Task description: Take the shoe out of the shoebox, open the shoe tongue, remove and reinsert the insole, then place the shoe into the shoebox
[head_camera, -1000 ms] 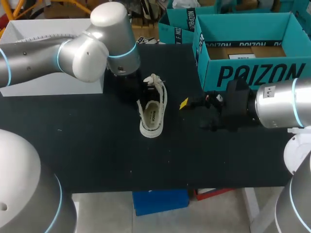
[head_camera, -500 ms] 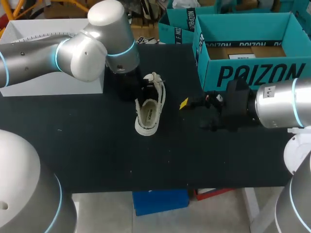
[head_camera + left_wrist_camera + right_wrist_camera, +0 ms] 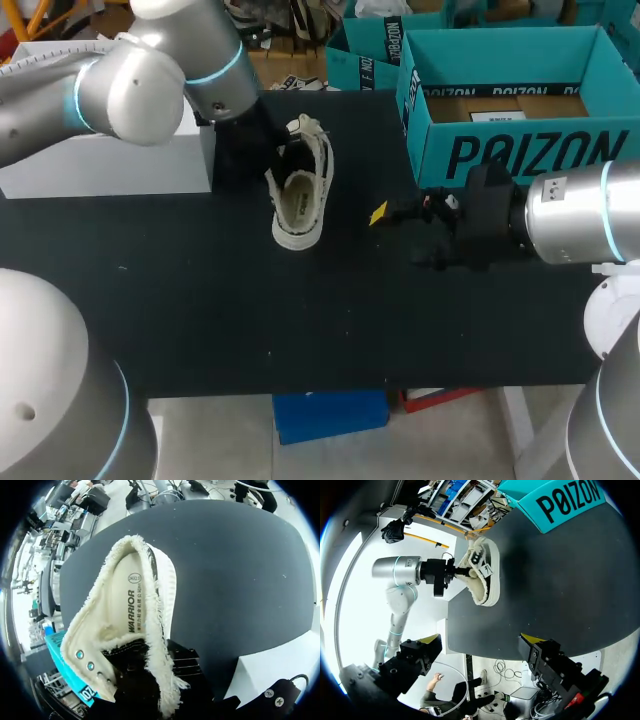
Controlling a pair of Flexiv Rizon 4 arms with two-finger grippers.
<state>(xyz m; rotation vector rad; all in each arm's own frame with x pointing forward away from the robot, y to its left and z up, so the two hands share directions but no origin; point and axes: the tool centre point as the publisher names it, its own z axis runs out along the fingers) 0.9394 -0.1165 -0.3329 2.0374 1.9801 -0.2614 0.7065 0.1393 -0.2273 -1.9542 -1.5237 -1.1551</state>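
Left end effector [image 3: 284,158]: clamped on the lace end of the white sneaker [image 3: 300,195]; heel sticks out ahead of it, fingertips hidden.
Right end effector [image 3: 480,642]: wide open, empty; sneaker well ahead, teal shoebox [image 3: 510,110] beside it.
Risk: the grip on the soft upper looks shallow, so the sneaker could slip, twist or drop onto the desk [image 3: 200,300].
Risk: the insole [image 3: 131,605] could snag on removal.

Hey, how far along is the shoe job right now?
Done: the shoe is out of the shoebox. In hand: the left end effector grips it at the laced end, while the right end effector is open and empty. Left: the insole sits inside the shoe, so pulling it out, refitting it and boxing the shoe remain.
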